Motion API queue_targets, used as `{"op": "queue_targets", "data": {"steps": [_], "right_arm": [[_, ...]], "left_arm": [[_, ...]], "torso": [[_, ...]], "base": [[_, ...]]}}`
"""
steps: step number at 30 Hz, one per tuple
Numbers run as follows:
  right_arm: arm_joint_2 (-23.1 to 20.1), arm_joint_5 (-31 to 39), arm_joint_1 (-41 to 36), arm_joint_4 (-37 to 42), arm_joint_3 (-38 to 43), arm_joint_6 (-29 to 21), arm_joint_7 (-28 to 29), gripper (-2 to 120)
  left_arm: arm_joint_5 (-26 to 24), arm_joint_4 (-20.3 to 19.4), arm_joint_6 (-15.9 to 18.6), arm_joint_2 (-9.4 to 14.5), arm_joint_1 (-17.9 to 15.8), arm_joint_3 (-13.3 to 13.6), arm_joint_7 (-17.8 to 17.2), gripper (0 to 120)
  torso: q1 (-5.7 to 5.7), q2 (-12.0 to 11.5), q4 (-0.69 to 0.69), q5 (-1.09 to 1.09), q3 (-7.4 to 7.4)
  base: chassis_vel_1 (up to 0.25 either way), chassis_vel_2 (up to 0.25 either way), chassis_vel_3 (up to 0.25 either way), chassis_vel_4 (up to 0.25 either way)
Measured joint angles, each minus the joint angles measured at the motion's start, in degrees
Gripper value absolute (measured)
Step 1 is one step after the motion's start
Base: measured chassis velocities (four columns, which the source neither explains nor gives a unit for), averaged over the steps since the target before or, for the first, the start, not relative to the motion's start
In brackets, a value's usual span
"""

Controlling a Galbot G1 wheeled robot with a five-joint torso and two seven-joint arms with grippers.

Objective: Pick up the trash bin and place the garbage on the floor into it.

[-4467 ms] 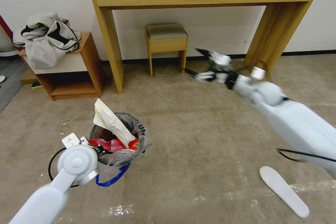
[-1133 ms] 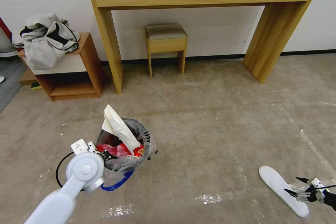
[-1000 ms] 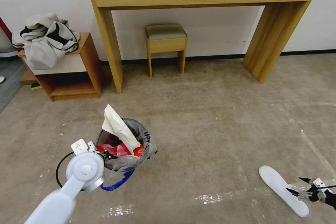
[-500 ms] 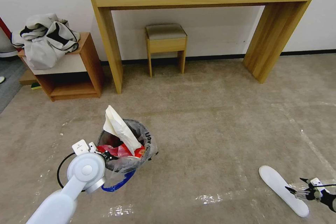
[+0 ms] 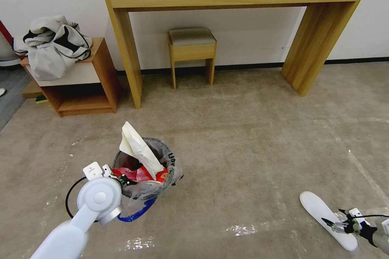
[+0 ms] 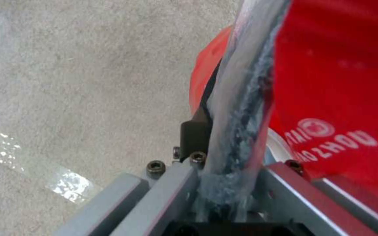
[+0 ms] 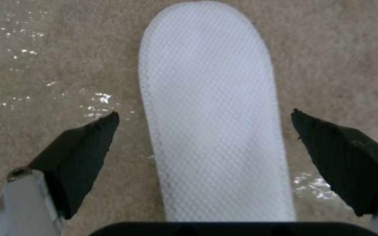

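Presently the left gripper (image 6: 228, 170) pinches the trash bin (image 5: 148, 170) by its bag-lined rim at seven o'clock on the floor (image 5: 243, 141), while the right gripper (image 7: 204, 147) straddles a flat white insole (image 7: 211, 108) at four o'clock, fingers spread: a thin, flush item likely to slip the grasp.

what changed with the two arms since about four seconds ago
The right claw swung from out near the wooden table's leg down to the flat white insole-shaped piece on the beige carpet, open with one finger on either side of it. The left claw stayed clamped on the bag-lined rim of the small grey trash bin.
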Motion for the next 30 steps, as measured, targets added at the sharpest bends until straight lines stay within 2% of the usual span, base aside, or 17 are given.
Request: {"op": "queue_targets", "data": {"steps": [13,20,30], "right_arm": [[0.52,1.27,0.21,-0.66,-0.71,-1.11,1.1,100],[0.62,1.44,0.69,-0.78,-1.53,-1.67,4.46,100],[0.5,1.82,1.11,-0.74,-2.41,-2.07,5.91,100]], "left_arm": [[0.09,-0.4,-0.24,0.25,0.08,-0.12,-0.11,0],[0.11,-0.14,-0.25,-0.19,-0.29,0.13,-0.12,0],[0.37,0.05,-0.24,-0.58,-0.29,0.23,-0.05,0]], "torso": [[0.0,0.0,0.0,0.0,0.0],[0.0,0.0,0.0,0.0,0.0],[0.0,0.0,0.0,0.0,0.0]], "base": [[0.0,0.0,0.0,0.0],[0.0,0.0,0.0,0.0],[0.0,0.0,0.0,0.0]]}}
